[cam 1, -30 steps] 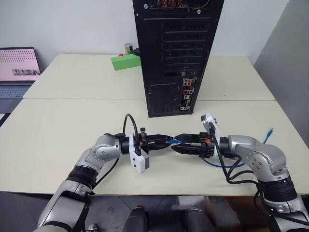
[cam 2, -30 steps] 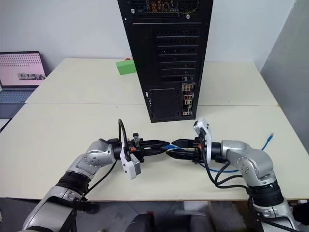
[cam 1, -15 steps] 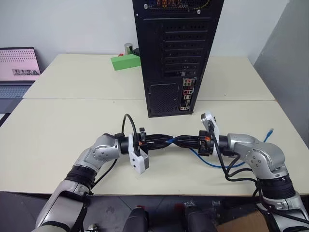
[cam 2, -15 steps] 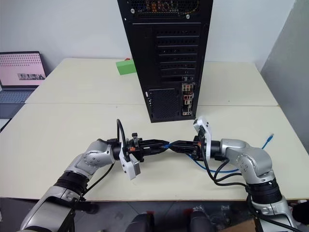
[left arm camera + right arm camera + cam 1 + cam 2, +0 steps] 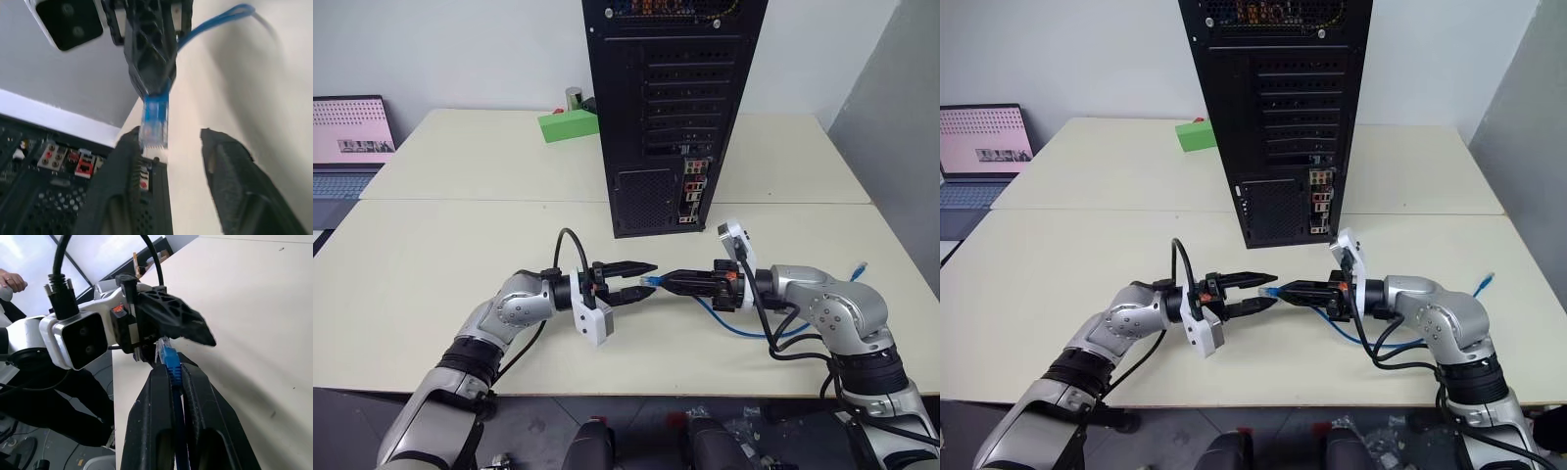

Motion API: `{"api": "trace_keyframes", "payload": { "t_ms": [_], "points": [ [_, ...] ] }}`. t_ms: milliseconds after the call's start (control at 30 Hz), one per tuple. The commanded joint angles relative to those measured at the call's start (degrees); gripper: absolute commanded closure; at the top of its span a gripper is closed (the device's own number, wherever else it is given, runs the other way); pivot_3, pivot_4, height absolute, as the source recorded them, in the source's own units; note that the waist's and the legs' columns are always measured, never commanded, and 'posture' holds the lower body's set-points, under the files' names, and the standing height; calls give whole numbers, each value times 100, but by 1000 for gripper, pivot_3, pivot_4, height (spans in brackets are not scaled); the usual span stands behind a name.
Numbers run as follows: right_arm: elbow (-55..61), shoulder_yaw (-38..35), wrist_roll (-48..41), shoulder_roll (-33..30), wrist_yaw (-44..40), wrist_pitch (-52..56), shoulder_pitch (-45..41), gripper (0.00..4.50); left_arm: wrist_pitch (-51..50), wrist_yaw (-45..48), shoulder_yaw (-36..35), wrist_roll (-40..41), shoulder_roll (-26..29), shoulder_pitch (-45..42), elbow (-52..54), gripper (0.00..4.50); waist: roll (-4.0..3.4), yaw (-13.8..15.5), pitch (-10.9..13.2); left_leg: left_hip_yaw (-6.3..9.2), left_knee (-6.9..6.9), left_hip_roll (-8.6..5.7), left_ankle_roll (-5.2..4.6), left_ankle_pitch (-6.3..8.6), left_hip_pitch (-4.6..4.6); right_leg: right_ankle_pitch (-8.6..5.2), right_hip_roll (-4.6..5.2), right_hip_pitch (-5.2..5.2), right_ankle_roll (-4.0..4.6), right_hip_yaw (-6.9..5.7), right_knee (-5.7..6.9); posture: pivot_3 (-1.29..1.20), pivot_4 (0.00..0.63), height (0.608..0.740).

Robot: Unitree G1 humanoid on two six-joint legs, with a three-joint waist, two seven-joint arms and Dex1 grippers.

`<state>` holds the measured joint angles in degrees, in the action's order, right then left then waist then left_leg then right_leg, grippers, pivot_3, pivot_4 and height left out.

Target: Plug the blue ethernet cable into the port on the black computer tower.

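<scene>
The table (image 5: 460,245) carries the black computer tower (image 5: 671,108), which stands upright at its far middle with the perforated rear panel facing the robot; a narrow strip of coloured connectors (image 5: 693,191) runs down the lower right of that panel. Both arms meet over the near part of the table, well short of the tower. The right tool (image 5: 680,282) points toward the robot's left with its fingers pressed together on the blue ethernet cable (image 5: 744,328) just behind the plug (image 5: 649,281), so the plug sticks out past the fingertips with its long axis lying roughly level and crosswise to the tower's rear face. The rest of the cable loops back beside the right forearm, and its free end (image 5: 862,265) rests near the right edge of the table. The left tool (image 5: 631,281) faces it, fingers spread, one finger above and one below the plug tip; contact with the plug is not evident. Judgement: the right arm alone carries the plug and is the nearer to the connector strip, which lies beyond and slightly to the right of the tool. The plug points sideways rather than at the ports, so the coming move appears to call for turning its axis toward the panel before advancing. A green block (image 5: 568,125) sits left of the tower, clear of the work.
</scene>
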<state>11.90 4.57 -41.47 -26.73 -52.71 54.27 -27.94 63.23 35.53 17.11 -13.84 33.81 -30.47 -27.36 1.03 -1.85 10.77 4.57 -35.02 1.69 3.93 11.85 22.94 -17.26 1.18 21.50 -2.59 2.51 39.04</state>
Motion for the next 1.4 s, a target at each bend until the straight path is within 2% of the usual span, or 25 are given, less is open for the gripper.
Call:
{"api": "trace_keyframes", "payload": {
  "t_ms": [33, 67, 200, 267, 333, 500, 600, 767, 867, 1100, 1400],
  "points": [
    [77, -69, -9, -83, -62, -149, -95, 4500, -457, 176, 4, 528, 88, 112, 333, 1451, 0, -1, 0, 0, 0, 0, 0, 0, 0, 0, 0, 0, 0, 0, 0, 0, 150, 740],
    [72, -93, 17, -123, -59, -184, -85, 4500, -623, 224, -23, 628, 106, 156, 406, 1156, 0, -2, 0, 0, 0, 1, 0, 0, 0, 0, 0, 0, 0, 0, 0, 0, 150, 740],
    [66, -217, 157, -333, -5, -371, -1, 4500, -1325, 369, -169, 974, 191, 362, 722, 439, 0, -1, 0, 0, 0, 1, 0, 0, 0, 0, 0, 0, 0, 0, 0, 0, 150, 740],
    [98, -344, 215, -419, 95, -473, 79, 4500, -1980, 510, -251, 1332, 246, 567, 1037, 25, 0, -2, 0, 0, 0, 1, 0, 0, 0, 0, 0, 1, 0, 1, 0, 0, 150, 740],
    [155, -486, 266, -462, 224, -571, 167, 4500, -2605, 574, -373, 1643, 266, 780, 1390, 25, 0, -5, 0, 0, 1, 1, 0, 0, 0, 0, 0, 2, 0, 1, 0, 0, 150, 740],
    [624, -800, 452, -490, 836, -779, 452, 4500, -4911, 369, -786, 2681, 162, 1305, 2770, 25, 0, -2, 0, 0, 2, 2, 0, 0, 1, 0, 0, 4, 0, 1, 1, 0, 150, 740],
    [1014, -812, 599, -404, 1328, -774, 504, 4500, -6054, 109, -955, 2925, 57, 1449, 3395, 25, 0, -5, 0, 1, 2, 3, 0, 0, 3, -1, 0, 4, -1, 2, 1, 0, 150, 740],
    [1487, -624, 955, 148, 2526, -618, 318, 4500, -7211, -219, -1057, 3058, -207, 1370, 4053, 25, 0, -10, 0, 1, 3, 3, 0, 0, 1, -2, -2, 3, -4, 2, 0, 0, 150, 740],
    [1569, -441, 1519, 863, 3709, -590, 222, 4500, -7939, -489, -1165, 3206, -427, 1141, 4290, 25, 0, -5, 0, 2, 3, 3, 0, 0, 2, -2, -1, 4, -2, 2, 0, 0, 150, 740],
    [1572, -265, 2231, 1850, 5007, -655, 205, 4500, -8896, -823, -1299, 3258, -648, 946, 4705, 25, 0, -2, 0, 2, 6, 0, 2, -1, 8, 0, 0, 11, 0, 5, -2, 0, 150, 740],
    [1457, -172, 2663, 2635, 5658, -815, 72, 4500, -9110, -889, -1410, 3171, -746, 972, 4847, 25, 0, -7, 0, 0, 8, 1, 2, -1, 8, 0, -1, 19, 0, 7, 1, 0, 150, 740]
  ]
}}
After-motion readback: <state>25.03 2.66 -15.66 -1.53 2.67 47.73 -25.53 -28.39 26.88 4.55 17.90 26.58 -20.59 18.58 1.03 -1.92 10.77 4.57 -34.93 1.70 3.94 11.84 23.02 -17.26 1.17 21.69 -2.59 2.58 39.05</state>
